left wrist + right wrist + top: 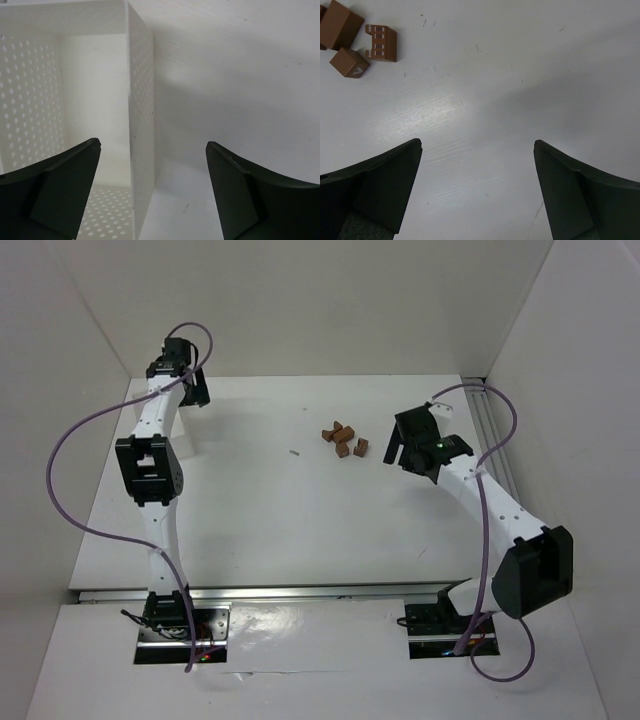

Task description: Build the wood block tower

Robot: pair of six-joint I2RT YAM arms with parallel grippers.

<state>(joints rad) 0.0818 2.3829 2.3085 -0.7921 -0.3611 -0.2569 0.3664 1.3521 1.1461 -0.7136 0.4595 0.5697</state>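
Note:
Several small reddish-brown wood blocks (343, 439) lie loose in a cluster on the white table, right of centre at the back. No tower shows in any view. Four of the blocks (381, 43) show at the top left of the right wrist view. My right gripper (391, 451) is open and empty, just right of the cluster and apart from it; its jaws (477, 150) stand wide over bare table. My left gripper (196, 392) is open and empty at the far left back, its jaws (152, 150) wide apart, facing the corner of a white tray.
A white perforated plastic tray (141, 100) stands at the back left beside the left arm, also seen in the top view (187, 438). A small dark speck (295, 451) lies mid-table. White walls enclose the table on three sides.

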